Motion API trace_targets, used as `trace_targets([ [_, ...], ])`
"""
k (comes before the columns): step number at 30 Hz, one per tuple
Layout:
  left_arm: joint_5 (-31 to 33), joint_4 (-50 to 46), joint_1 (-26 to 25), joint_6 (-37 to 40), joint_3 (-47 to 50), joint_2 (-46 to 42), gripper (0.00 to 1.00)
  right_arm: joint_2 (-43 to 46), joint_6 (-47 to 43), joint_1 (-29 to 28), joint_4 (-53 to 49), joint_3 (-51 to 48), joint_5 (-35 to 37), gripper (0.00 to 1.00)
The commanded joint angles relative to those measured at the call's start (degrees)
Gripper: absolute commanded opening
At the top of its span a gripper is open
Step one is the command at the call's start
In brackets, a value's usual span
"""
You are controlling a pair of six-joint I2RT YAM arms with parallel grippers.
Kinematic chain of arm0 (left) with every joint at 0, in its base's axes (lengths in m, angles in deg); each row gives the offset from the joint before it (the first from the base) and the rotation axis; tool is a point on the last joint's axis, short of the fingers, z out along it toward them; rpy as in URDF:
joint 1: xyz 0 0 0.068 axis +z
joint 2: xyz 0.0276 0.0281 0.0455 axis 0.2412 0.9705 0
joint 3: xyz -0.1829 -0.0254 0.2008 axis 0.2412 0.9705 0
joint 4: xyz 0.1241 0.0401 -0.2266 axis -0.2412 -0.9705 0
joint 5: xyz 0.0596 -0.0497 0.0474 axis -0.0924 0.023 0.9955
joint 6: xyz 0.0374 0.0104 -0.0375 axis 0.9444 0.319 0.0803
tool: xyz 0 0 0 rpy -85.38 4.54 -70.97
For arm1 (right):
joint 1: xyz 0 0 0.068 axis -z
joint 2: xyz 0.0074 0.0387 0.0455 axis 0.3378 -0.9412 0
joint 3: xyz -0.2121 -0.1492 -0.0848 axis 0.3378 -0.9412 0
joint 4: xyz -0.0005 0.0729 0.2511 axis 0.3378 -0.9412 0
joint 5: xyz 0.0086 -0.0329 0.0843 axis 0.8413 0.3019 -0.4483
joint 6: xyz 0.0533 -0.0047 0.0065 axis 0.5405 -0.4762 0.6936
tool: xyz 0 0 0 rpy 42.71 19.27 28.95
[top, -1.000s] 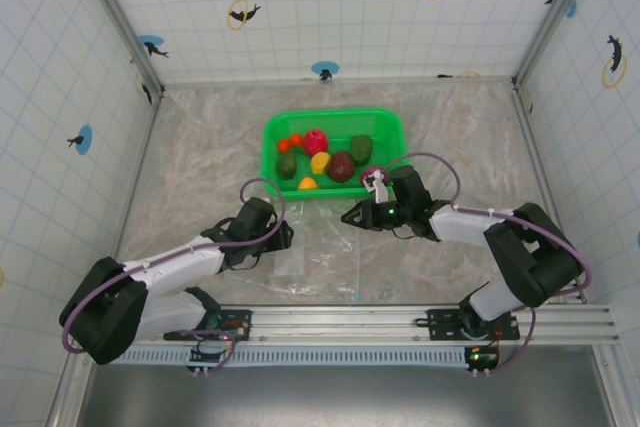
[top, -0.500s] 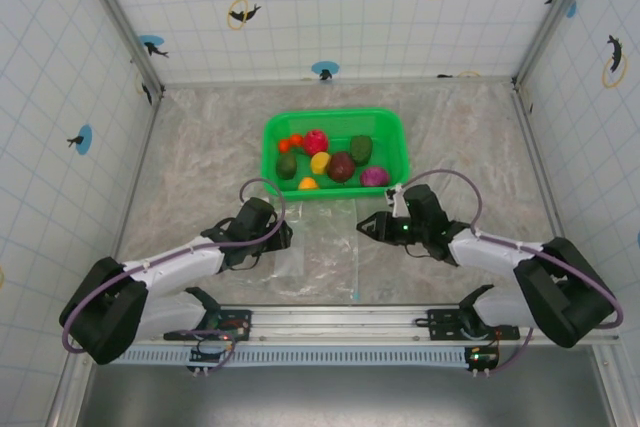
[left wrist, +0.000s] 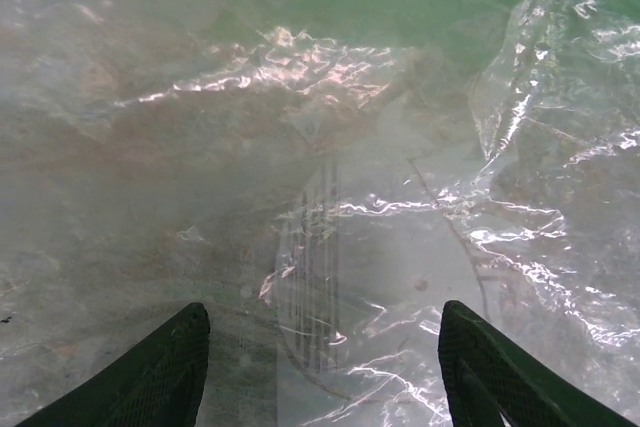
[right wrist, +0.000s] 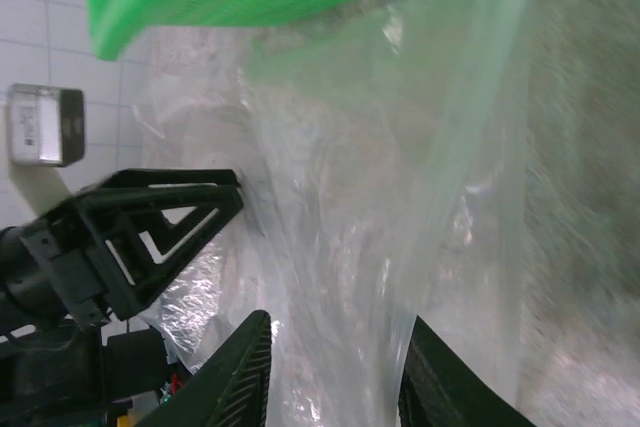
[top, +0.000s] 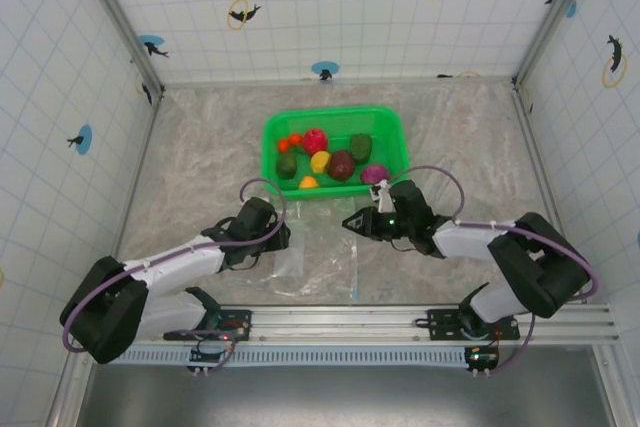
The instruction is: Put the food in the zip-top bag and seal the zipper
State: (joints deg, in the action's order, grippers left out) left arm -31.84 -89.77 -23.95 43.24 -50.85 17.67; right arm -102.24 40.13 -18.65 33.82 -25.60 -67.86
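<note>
Currently readying the zip-top bag (top: pixel 320 255), lying flat and empty on the table (top: pixel 200 147) just in front of the green basket (top: pixel 335 114). Leaving all the food (top: pixel 342 165) inside the basket. Poising the left tool (left wrist: pixel 320 372) low over the bag, in front of the basket's left corner, released, fingers wide with only film beneath. Poising the right tool (right wrist: pixel 335 377) in front of the basket's right corner, part-way spread, straddling a raised fold of film near the zipper (top: pixel 355 267) without visibly pinching it. Judging the step as opening the bag's mouth, nothing loaded yet. Calling next for clamping one layer beside the zipper, lifting it off the other, then fetching food.
</note>
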Motion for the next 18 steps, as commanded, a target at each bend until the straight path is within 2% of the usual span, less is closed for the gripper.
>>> trace_targets([
  [1, 0.59, -4.13, 0.38, 0.90, 0.42, 1.06, 0.62, -1.46, 0.18, 0.89, 2.95, 3.92, -1.57, 0.33],
  [5, 0.50, -4.13, 0.37, 1.30, -0.04, 1.07, 0.61, -3.84, 2.58, 0.56, 4.85, 5.29, -4.13, 0.22],
  [8, 0.28, -4.54, 0.38, 1.38, -0.44, 0.49, 0.61, -4.10, 3.98, -0.09, 4.85, 5.37, -3.58, 0.05],
  [10, -0.50, -5.61, 0.34, 1.47, -1.34, -0.61, 0.61, -2.61, 4.16, -0.98, 2.99, 5.57, -1.70, 0.02],
  [12, -1.36, -7.55, -0.07, 1.69, -3.06, -2.06, 0.62, -0.28, 4.88, -1.94, -1.70, 6.70, 2.70, 0.00],
  [14, -0.02, -11.26, -2.54, 2.13, -6.43, -3.22, 0.65, 2.37, 7.33, -2.86, -5.83, 7.74, 8.57, 0.00],
  [18, 4.24, -19.53, -10.93, 1.78, -15.73, -3.27, 0.72, 6.49, 13.68, -5.91, -14.21, 10.94, 19.25, 0.00],
])
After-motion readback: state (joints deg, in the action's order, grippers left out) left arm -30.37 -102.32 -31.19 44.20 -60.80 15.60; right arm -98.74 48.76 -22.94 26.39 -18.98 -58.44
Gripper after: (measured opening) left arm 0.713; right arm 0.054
